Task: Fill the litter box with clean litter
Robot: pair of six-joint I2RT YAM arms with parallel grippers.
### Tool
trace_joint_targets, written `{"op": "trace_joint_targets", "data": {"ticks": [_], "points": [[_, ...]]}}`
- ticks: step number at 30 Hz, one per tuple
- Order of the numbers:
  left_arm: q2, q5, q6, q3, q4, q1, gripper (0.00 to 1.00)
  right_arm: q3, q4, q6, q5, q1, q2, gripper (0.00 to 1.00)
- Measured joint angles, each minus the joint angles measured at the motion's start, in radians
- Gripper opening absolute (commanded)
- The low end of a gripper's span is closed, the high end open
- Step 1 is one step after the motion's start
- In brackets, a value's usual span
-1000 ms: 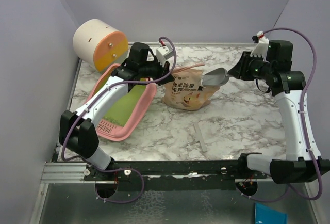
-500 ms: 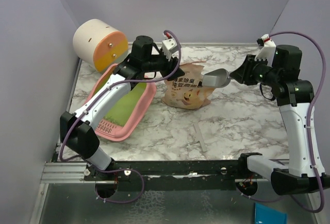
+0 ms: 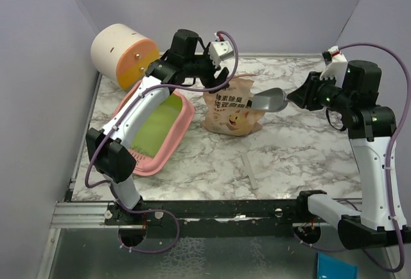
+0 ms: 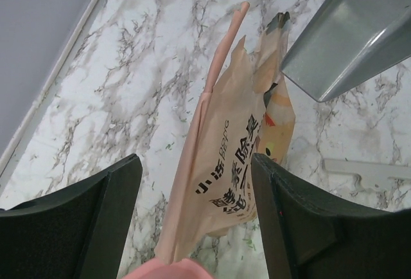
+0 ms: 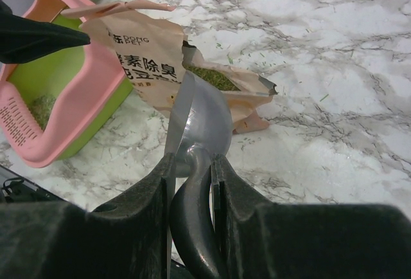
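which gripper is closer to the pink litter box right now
Left. The left gripper hangs open over the paper bag's top, just right of the litter box's far end. The right gripper, shut on the grey scoop, sits beyond the bag, farther away.

Part of the litter box (image 3: 174, 134) is covered by the left arm (image 3: 131, 108) in the top view. The grey scoop (image 4: 350, 41) is cut off at 2 o'clock in the left wrist view. Most of the clean litter (image 5: 212, 76) is hidden inside the paper bag (image 5: 144, 54).
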Motion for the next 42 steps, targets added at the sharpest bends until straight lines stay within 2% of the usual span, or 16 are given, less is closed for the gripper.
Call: {"op": "trace_joint_targets", "data": {"ticks": [4,6,8,10,14,18,29,34,42], "points": [[0.058,0.036,0.032,0.037,-0.026,0.000,0.63,0.000,0.000,0.000,-0.003,0.000,-0.002,0.01],[0.091,0.073,0.050,0.051,-0.049,0.000,0.52,0.000,0.000,0.000,-0.003,0.000,-0.002,0.01],[0.117,0.104,0.069,0.052,-0.078,0.000,0.32,0.000,0.000,0.000,-0.003,0.000,-0.002,0.01],[0.137,0.117,0.082,0.052,-0.096,0.000,0.02,0.000,0.000,0.000,-0.003,0.000,-0.001,0.01],[0.143,0.113,0.090,0.047,-0.109,0.001,0.00,0.012,-0.007,0.000,-0.003,0.000,0.006,0.01],[0.093,0.083,0.068,-0.037,-0.039,0.000,0.00,0.042,-0.008,0.000,-0.003,0.000,0.027,0.01],[-0.230,-0.068,-0.051,-0.536,0.389,-0.032,0.00,0.032,0.016,0.002,0.063,0.000,0.046,0.01],[-0.248,-0.116,-0.064,-0.591,0.486,-0.068,0.00,0.015,0.035,0.002,0.083,0.000,0.049,0.01],[-0.248,-0.185,-0.065,-0.617,0.544,-0.134,0.00,-0.029,0.061,0.002,0.082,0.001,0.051,0.01]]}}
